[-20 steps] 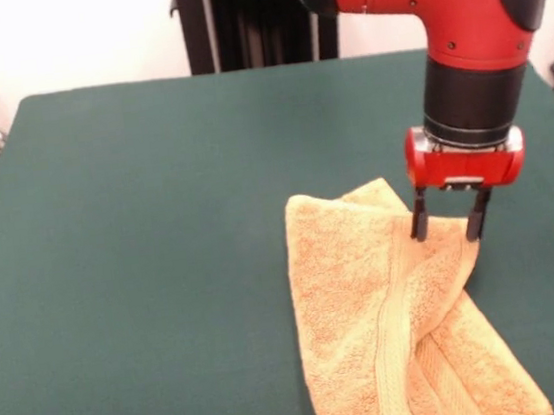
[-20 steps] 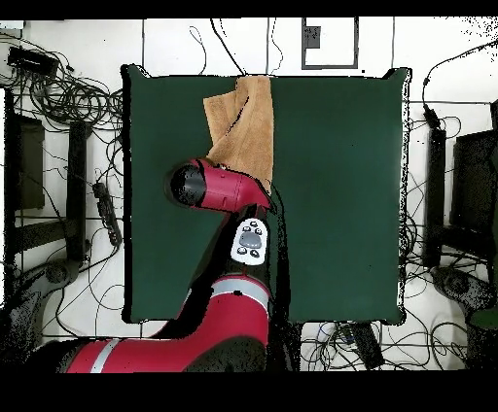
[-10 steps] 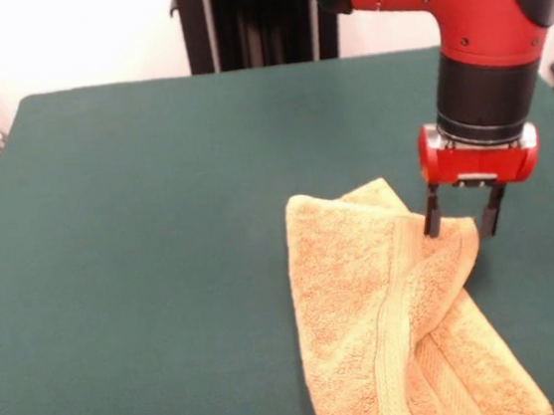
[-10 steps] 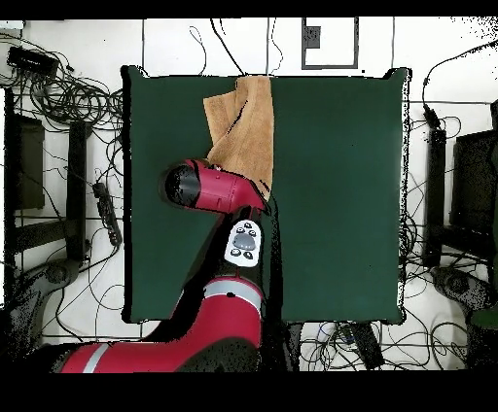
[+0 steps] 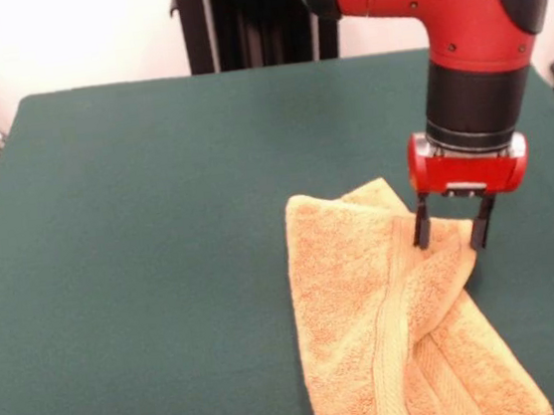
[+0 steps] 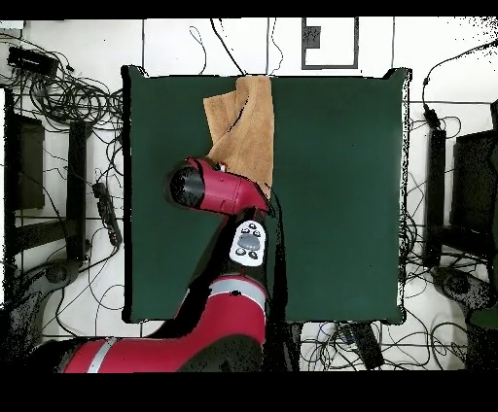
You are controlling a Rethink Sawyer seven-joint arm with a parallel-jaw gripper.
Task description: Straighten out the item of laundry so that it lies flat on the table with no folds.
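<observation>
Orange-tan towel [image 5: 395, 324] lies folded and twisted on the green desk [image 5: 140, 233], toward the front-view right, its near end running off the frame's bottom; overhead it reaches the desk's far edge [image 6: 243, 78]. Terry cloth looks soft, light, limp: likely to drape and bunch, not slide stiffly. Best hold, by judgement, is the raised top-right corner, where the fold lifts off the desk. Tool [image 5: 451, 234] hangs just there, fingers apart w/ the corner between them, tips about level w/ the cloth, nothing gripped; contact can't be confirmed. Plenty of bare desk to the towel's left for spreading; less room on the right, toward the desk edge.
</observation>
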